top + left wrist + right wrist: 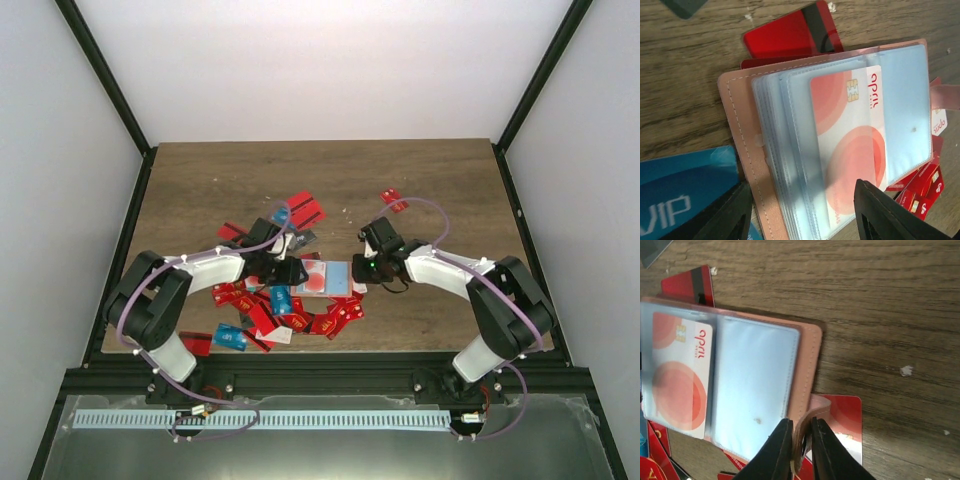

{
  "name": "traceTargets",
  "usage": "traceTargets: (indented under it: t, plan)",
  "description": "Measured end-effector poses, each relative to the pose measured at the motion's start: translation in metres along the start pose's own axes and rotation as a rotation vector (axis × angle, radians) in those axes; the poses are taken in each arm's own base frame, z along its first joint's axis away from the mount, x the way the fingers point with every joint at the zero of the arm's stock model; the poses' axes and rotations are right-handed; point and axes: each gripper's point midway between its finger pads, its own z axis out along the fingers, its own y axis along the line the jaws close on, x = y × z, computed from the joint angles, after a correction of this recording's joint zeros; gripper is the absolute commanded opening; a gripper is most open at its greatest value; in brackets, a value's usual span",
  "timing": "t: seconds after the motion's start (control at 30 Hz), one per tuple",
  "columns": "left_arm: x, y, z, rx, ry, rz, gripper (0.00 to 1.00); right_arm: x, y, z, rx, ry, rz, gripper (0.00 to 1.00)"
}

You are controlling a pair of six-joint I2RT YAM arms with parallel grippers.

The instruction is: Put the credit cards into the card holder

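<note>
The card holder [325, 278] lies open between both arms, pinkish-tan leather [737, 125] with clear plastic sleeves. One white card with red circles [850, 135] sits inside a sleeve. My left gripper [801, 187] is open and hangs over the holder's near edge, one finger on each side, nothing pinched. My right gripper [801, 426] is shut on the holder's leather closing strap [817, 407] at the cover's edge [807, 365]. Loose credit cards, mostly red [250, 300], lie scattered under and around the left arm, with a blue VIP card [685, 200] beside the left finger.
A red card [847, 415] lies under the strap on the wooden table. More red cards [305, 210] lie behind the holder, and a single one [394, 200] at the far right. A black-striped red card [795, 35] pokes out from beneath the holder. Blue cards [228, 336] sit near the front edge.
</note>
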Motion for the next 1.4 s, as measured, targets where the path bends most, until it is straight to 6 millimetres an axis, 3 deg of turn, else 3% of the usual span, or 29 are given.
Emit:
traceTargets:
  t: [0.17, 0.47, 0.9, 1.4]
  plan:
    - [-0.003, -0.008, 0.005, 0.051, -0.003, -0.002, 0.57, 0.004, 0.006, 0.004, -0.044, 0.012, -0.012, 0.01]
    - [-0.002, -0.014, 0.003, 0.088, 0.008, -0.021, 0.56, 0.012, 0.014, 0.008, -0.109, 0.039, -0.014, 0.01]
    - [-0.011, -0.043, -0.012, 0.214, -0.018, -0.019, 0.54, 0.017, 0.013, 0.016, -0.129, 0.062, -0.005, 0.01]
    - [-0.018, -0.098, -0.024, 0.4, -0.045, 0.062, 0.53, 0.012, 0.025, 0.023, -0.199, 0.057, 0.0, 0.01]
